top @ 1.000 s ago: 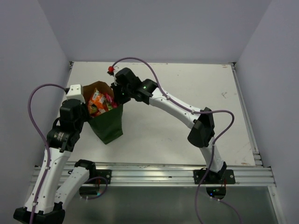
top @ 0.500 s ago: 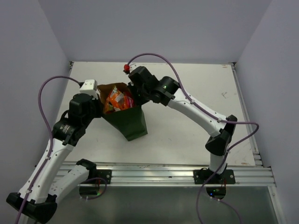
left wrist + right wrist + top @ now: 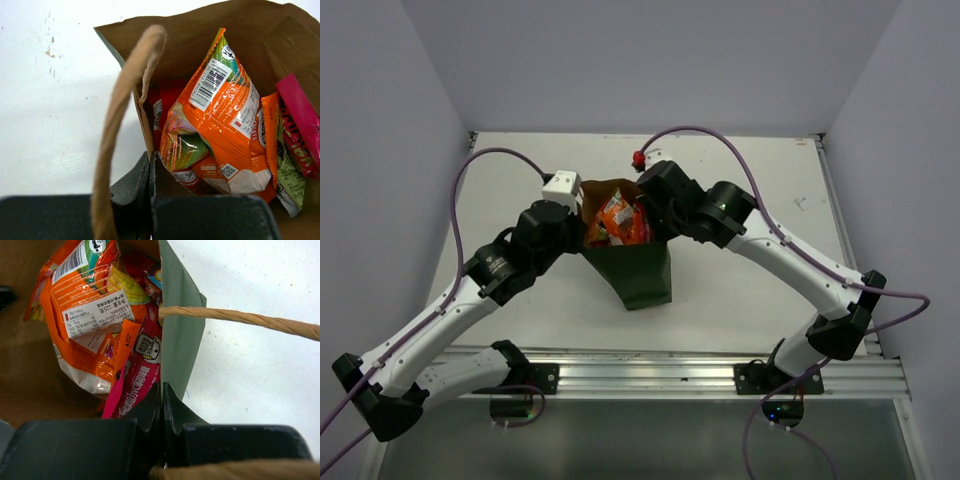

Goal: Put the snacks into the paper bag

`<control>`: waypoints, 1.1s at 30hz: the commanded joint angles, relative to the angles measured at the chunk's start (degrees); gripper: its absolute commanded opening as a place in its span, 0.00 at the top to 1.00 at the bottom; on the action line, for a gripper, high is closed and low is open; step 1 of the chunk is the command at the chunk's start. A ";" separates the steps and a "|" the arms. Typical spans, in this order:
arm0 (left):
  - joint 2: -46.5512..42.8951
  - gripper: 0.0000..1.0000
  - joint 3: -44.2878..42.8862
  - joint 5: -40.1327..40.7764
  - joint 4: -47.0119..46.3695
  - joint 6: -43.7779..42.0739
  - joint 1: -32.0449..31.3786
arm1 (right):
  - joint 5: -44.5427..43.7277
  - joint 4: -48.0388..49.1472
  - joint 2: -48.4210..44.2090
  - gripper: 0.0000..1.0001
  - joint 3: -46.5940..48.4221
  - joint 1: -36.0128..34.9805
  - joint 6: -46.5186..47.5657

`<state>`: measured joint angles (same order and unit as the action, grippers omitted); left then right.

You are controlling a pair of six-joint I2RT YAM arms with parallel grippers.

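White table [image 3: 750, 190], centre frame: left gripper [image 3: 151, 162] and right gripper [image 3: 162, 392] each pinch a wall of the paper bag [image 3: 642, 275], snacks [image 3: 617, 220] inside; packing looks complete.

Setting: robotics laboratory test cell. Evidence: one white bench [image 3: 760, 170], scuffed and speckled, boxed on three sides by plain pale lilac walls [image 3: 650, 60]. Aluminium extrusion rail [image 3: 650, 372] along the near edge. Two white-and-black jointed arms, left arm [image 3: 450, 315] and right arm [image 3: 790, 265], fixed at that rail on black brackets [image 3: 775, 378]. Purple cables [image 3: 480, 165] loop loose above the arms.
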<state>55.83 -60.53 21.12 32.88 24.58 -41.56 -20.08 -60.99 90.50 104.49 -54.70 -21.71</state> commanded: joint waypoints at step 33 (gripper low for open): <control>-3.27 0.24 -11.53 1.62 -9.86 -4.98 -1.42 | -8.92 5.72 -13.68 0.46 0.70 0.47 -0.70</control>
<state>54.76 -67.11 18.94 24.05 21.39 -42.74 -24.64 -53.45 81.32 99.46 -54.33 -23.18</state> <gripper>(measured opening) 0.754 0.551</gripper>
